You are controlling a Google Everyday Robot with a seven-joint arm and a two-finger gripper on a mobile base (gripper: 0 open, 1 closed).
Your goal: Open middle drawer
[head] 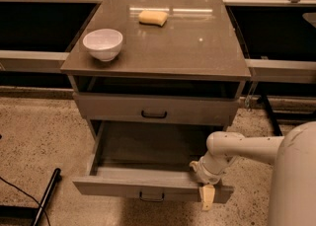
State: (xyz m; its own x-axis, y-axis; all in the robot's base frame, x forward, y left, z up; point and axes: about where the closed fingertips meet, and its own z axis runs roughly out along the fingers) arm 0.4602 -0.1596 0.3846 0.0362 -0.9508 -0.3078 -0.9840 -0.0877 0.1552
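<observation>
The middle drawer (143,189) is a grey-brown flat front with a small dark pull handle (151,198). It stands pulled far out toward the camera, and its inside shows bare. My gripper (207,194) sits on the right end of that front's top edge, at the end of my white arm (247,147), which comes in from the right. The drawer above it (154,109) is shut, with its own dark handle. Anything below the open drawer is hidden by it.
A white bowl (102,43) and a yellow sponge (153,18) lie on the cabinet top (197,47). A dark pole (47,196) and a cable lie on the speckled floor at the lower left. Low grey rails run behind the cabinet on both sides.
</observation>
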